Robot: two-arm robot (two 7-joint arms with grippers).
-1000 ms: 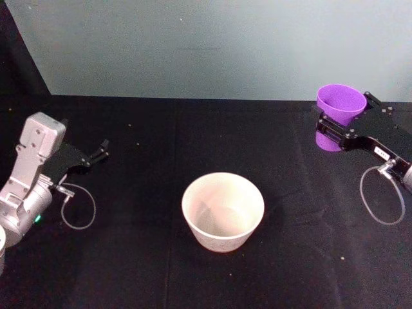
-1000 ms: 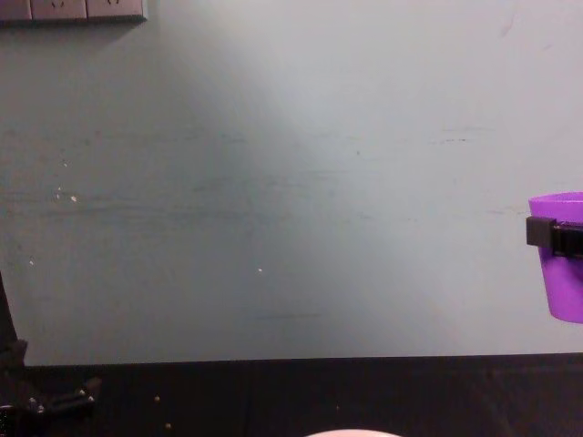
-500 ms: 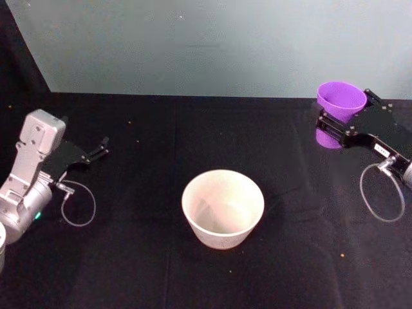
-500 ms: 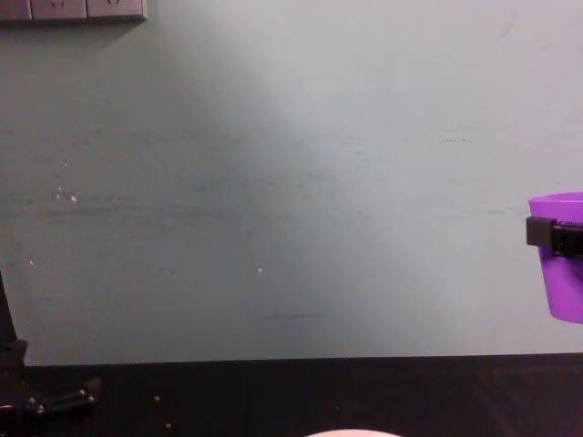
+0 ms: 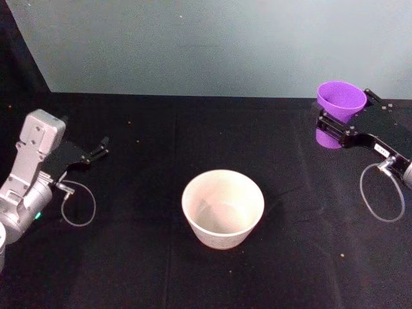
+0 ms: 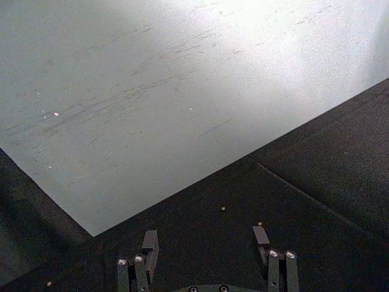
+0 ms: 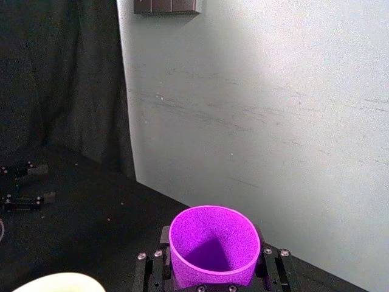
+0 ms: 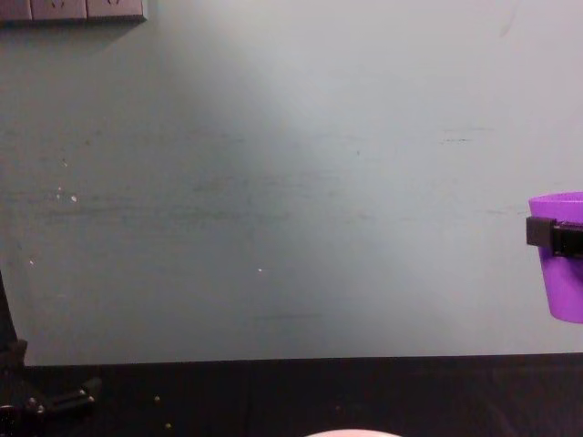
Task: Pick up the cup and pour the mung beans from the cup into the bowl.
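Cup (image 5: 340, 103) stands upright, mouth up, clamped in the right pincer (image 5: 344, 117).

place: robot lab bench; black-draped table (image 5: 193, 129); plain pale wall (image 5: 212, 45)

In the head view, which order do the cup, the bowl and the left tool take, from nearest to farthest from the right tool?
1. Cup: held in the right tool, far right.
2. Bowl: in the centre.
3. Left tool: far left, open.
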